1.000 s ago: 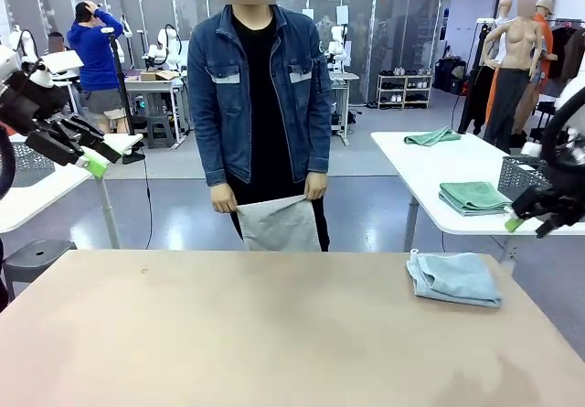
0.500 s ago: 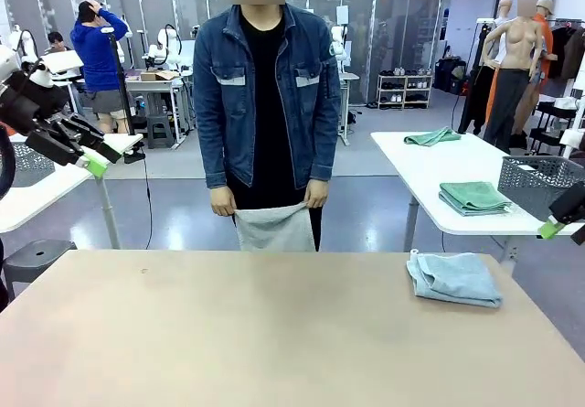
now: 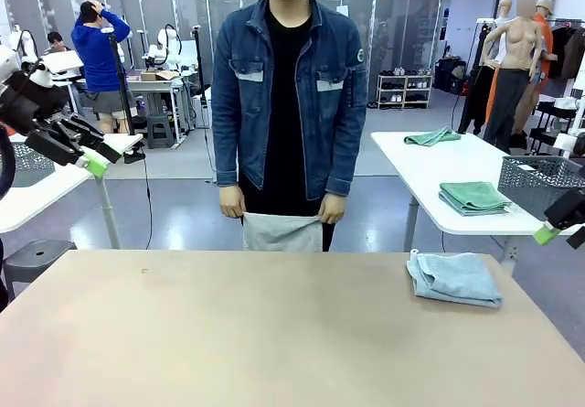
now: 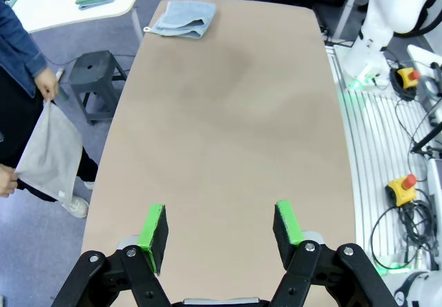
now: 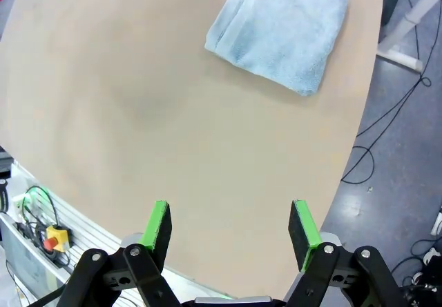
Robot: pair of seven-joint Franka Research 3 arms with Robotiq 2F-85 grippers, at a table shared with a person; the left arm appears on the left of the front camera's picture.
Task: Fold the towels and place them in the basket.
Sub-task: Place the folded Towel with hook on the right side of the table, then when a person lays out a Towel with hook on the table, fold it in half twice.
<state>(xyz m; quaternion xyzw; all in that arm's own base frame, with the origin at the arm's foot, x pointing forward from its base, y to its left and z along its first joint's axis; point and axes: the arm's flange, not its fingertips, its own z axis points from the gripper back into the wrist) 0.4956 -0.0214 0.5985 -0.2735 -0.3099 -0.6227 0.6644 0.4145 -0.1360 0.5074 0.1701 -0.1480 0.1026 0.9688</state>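
A pale blue-grey towel (image 3: 454, 277) lies loosely folded on the tan table's (image 3: 274, 334) far right corner; it lies at the top of the left wrist view as the towel (image 4: 181, 19) and in the right wrist view as the towel (image 5: 282, 31). A person at the far edge holds a cream-white towel (image 3: 281, 231) by its top corners, hanging just behind the table edge, also the towel (image 4: 50, 152). My left gripper (image 3: 90, 158) hovers open, high off the table's left side. My right gripper (image 3: 556, 226) is open, off the right edge. The basket is on the white table behind on the right.
A white table (image 3: 430, 165) behind on the right carries green folded towels (image 3: 473, 197) and a dark mesh bin (image 3: 539, 174). A stool (image 3: 32, 256) stands off the left corner. Cables and an arm base (image 4: 387, 24) lie on the robot's side.
The person stepped to the picture's right and closer, lowering the cream-white towel behind the table edge. My right gripper drew back toward the right edge. The left gripper stayed still.
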